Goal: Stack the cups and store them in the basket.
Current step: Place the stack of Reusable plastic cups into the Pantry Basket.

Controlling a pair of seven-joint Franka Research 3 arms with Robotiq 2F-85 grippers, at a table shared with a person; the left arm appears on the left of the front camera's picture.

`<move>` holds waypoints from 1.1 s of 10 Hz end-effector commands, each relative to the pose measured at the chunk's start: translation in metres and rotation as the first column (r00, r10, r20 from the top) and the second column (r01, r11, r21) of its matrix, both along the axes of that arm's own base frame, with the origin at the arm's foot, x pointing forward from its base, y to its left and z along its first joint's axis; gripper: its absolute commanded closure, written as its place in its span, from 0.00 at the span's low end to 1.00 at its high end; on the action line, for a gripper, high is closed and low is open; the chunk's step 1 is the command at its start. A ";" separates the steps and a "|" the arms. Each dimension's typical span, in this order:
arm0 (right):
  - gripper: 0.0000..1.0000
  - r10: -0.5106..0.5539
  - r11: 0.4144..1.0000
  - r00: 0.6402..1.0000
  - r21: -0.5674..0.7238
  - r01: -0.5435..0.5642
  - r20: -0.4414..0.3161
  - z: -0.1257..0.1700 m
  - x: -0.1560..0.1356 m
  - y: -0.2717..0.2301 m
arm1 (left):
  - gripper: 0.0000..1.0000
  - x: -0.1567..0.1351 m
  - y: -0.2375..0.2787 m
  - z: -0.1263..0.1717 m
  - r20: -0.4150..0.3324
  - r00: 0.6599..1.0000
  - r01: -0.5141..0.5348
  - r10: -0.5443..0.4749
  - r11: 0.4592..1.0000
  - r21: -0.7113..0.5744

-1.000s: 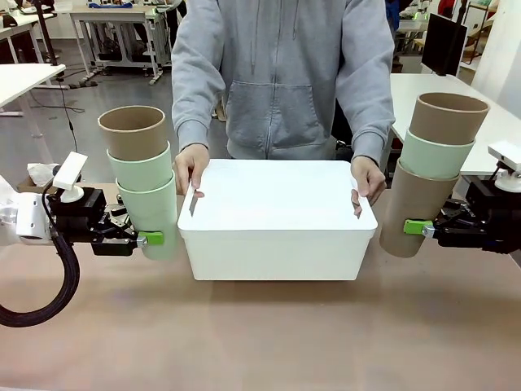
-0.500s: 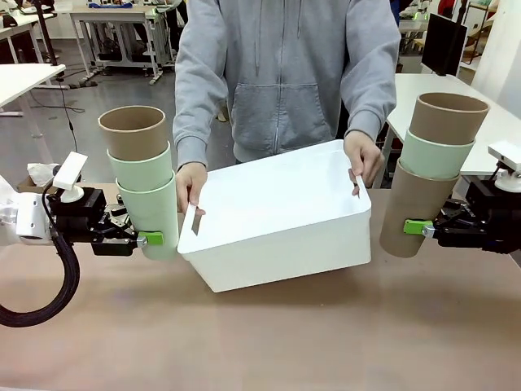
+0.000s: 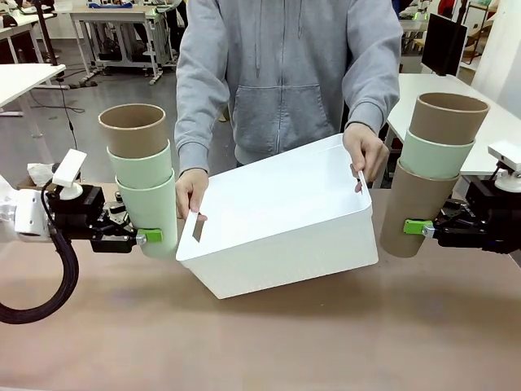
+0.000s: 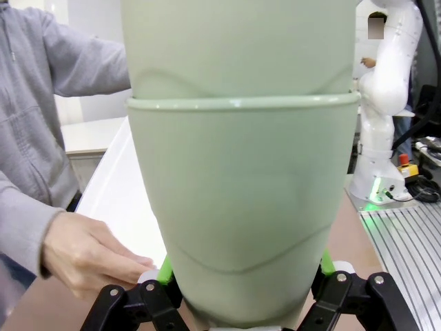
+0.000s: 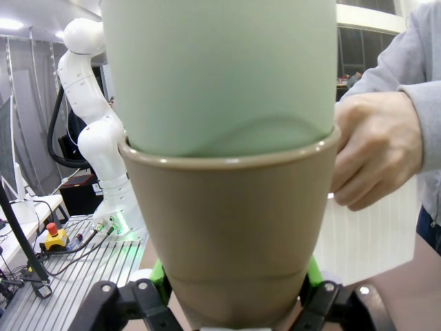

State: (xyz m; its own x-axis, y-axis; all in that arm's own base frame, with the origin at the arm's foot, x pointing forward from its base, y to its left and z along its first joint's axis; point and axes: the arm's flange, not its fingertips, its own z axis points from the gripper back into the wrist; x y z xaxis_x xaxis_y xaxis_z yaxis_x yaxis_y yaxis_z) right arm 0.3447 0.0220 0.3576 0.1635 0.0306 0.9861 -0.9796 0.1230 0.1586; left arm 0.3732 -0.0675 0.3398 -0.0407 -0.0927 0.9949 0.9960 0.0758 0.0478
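Note:
My left gripper [image 3: 151, 238] is shut on the bottom mint cup [image 3: 155, 213] of a three-cup stack, with a second mint cup [image 3: 143, 169] and a brown cup [image 3: 134, 130] on top. In the left wrist view the held mint cup [image 4: 241, 214] rises between the jaws. My right gripper [image 3: 417, 227] is shut on the bottom brown cup [image 3: 413, 208] of another stack, carrying a mint cup [image 3: 435, 155] and a brown cup [image 3: 448, 116]. The right wrist view shows that brown cup [image 5: 231, 221] clamped. A person holds the white basket [image 3: 285, 228] between the stacks, tilted, its left end low.
The person's hands [image 3: 192, 189] grip the basket's two short ends, close to both cup stacks. The brown tabletop [image 3: 260, 334] stretches in front of the basket. White tables and other equipment stand farther back.
The person has lifted the basket off the table and tilted it, right end rising, open side turning toward me. Both arms and their cup stacks have stayed put.

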 end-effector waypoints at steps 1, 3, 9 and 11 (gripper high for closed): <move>0.15 -0.002 1.000 1.000 0.001 0.002 0.011 0.004 0.001 0.000 | 0.17 0.005 -0.009 0.053 -0.013 1.000 -0.023 0.025 0.996 0.092; 0.15 -0.002 1.000 1.000 0.001 0.002 0.011 0.004 0.001 0.000 | 0.17 0.016 -0.037 0.095 -0.041 0.999 -0.016 0.026 0.971 0.237; 0.15 -0.002 1.000 1.000 0.001 0.002 0.011 0.004 0.001 0.000 | 0.17 0.043 -0.141 0.135 -0.131 0.991 0.068 0.033 0.714 0.696; 0.15 -0.002 1.000 1.000 0.001 0.002 0.011 0.004 0.001 0.000 | 0.17 0.056 -0.168 0.124 -0.133 0.989 0.066 0.061 0.624 0.779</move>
State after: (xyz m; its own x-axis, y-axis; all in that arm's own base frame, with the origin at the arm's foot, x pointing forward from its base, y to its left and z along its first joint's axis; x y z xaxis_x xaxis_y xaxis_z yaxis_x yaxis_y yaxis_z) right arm 0.3447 0.0215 0.3574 0.1642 0.0302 0.9860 -0.9794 0.1245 0.1593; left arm 0.4136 -0.2272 0.4547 0.0628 -0.8105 0.5824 0.9980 0.0527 -0.0342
